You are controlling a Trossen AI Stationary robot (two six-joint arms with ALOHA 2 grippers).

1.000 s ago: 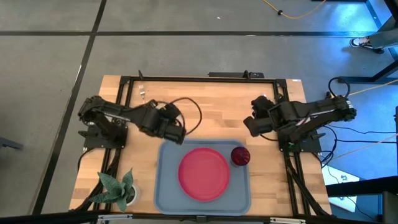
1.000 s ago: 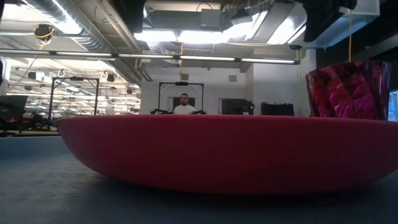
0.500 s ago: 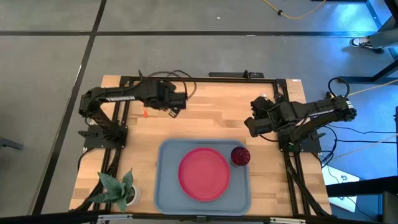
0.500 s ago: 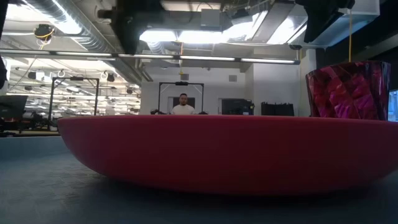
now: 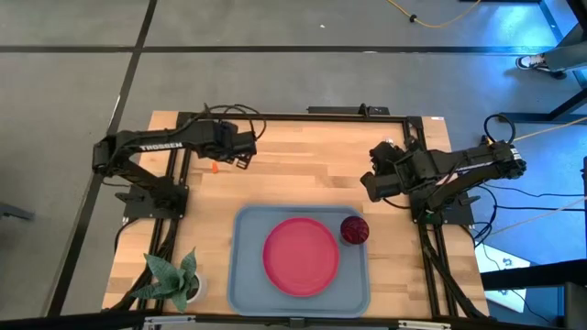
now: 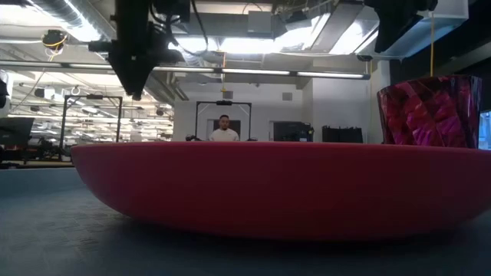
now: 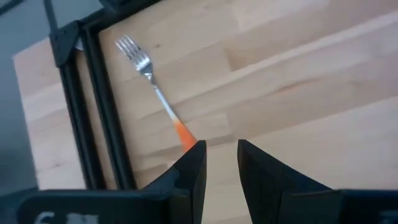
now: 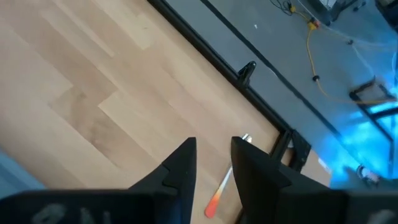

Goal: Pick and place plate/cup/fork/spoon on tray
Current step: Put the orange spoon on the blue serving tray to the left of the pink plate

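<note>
The pinkish-red plate lies flat in the grey-blue tray and fills the low view. The dark red cup stands upright on the tray beside the plate, toward the table's right edge. The fork lies flat on the wood at the far left. My left gripper hovers open above the table, just off the fork's orange handle end. The spoon lies on the wood near the far right frame. My right gripper is open above it.
A black metal frame runs round the table's far and side edges, close to the fork and the spoon. A green plant stands at the near left corner. Bare wood lies between the arms, beyond the tray.
My left gripper has swung from the tray's far left corner toward the table's far left, ending over the fork's handle end. It now shows at the upper left of the low view. The plate, cup and tray have stayed put.
</note>
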